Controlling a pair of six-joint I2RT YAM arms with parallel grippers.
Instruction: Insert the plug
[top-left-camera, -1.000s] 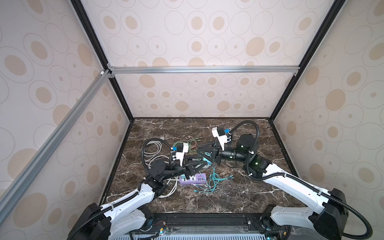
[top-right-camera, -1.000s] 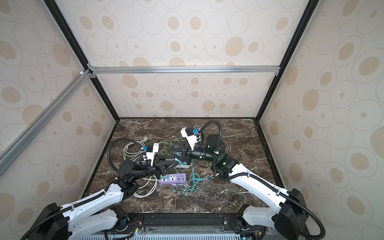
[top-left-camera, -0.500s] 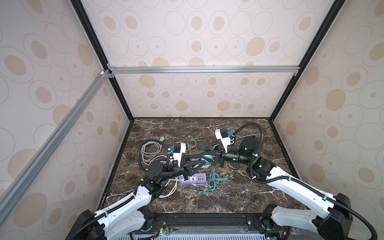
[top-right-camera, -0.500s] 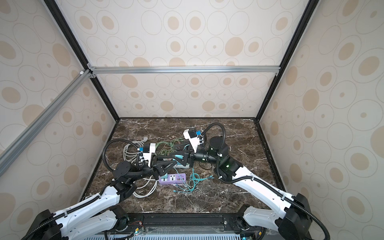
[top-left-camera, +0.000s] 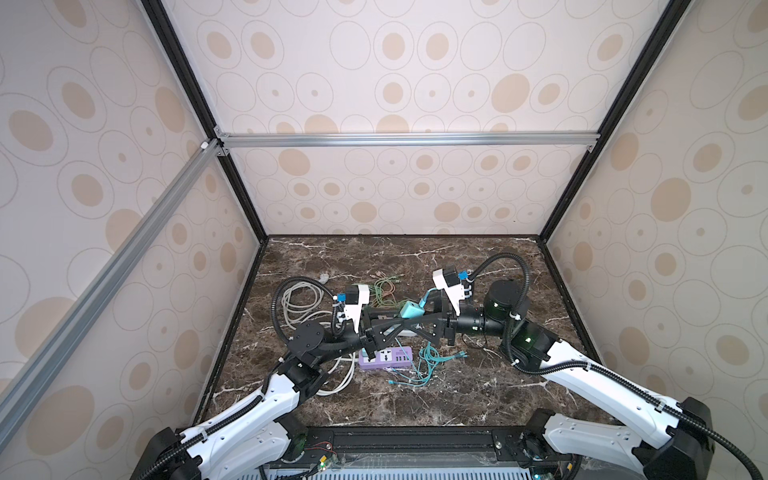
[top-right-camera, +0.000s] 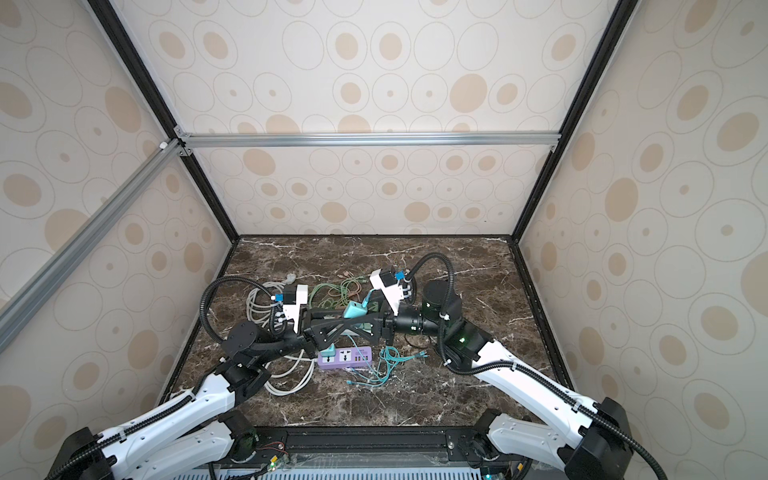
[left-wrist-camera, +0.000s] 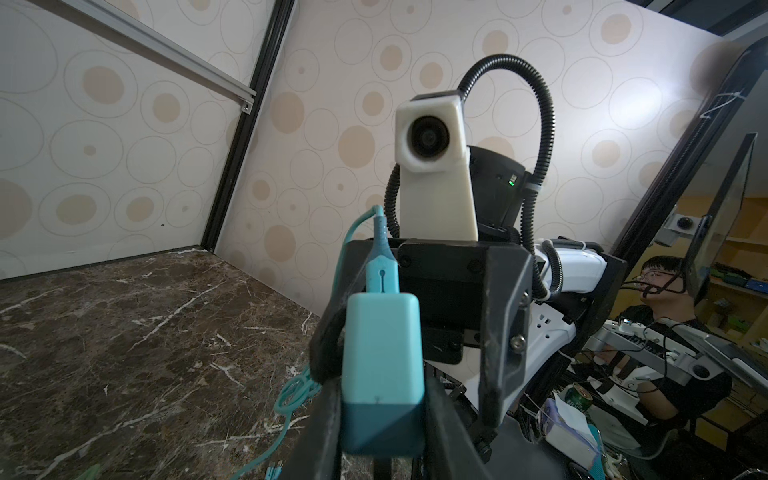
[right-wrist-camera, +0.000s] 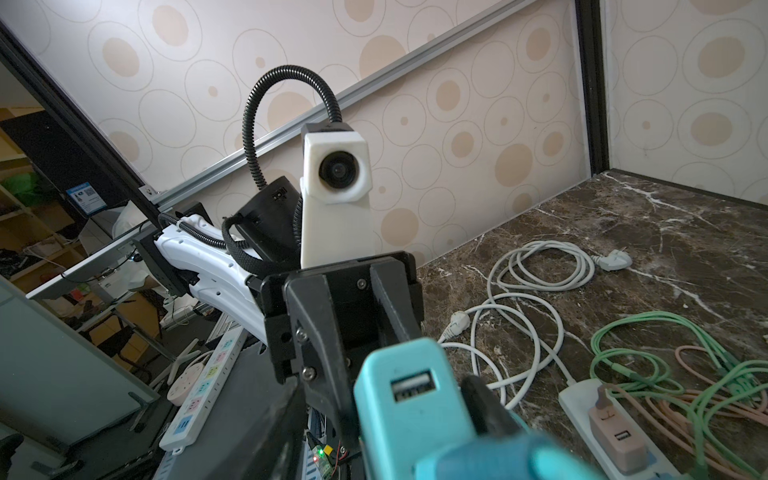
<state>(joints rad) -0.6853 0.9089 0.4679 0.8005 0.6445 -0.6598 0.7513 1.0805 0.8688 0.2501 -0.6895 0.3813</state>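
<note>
Left gripper (left-wrist-camera: 380, 409) is clamped on the teal charger (left-wrist-camera: 382, 353), which both top views show lifted above the desk (top-left-camera: 457, 395). The left wrist view shows the right gripper (left-wrist-camera: 405, 390) with fingers (left-wrist-camera: 505, 316) spread wide, gripping nothing, and the teal plug (left-wrist-camera: 381, 279) standing in the charger's end. The right wrist view adds an empty USB port (right-wrist-camera: 412, 385) on that face; only the top views show the purple power strip (top-left-camera: 386, 357) on the desk nearby
</note>
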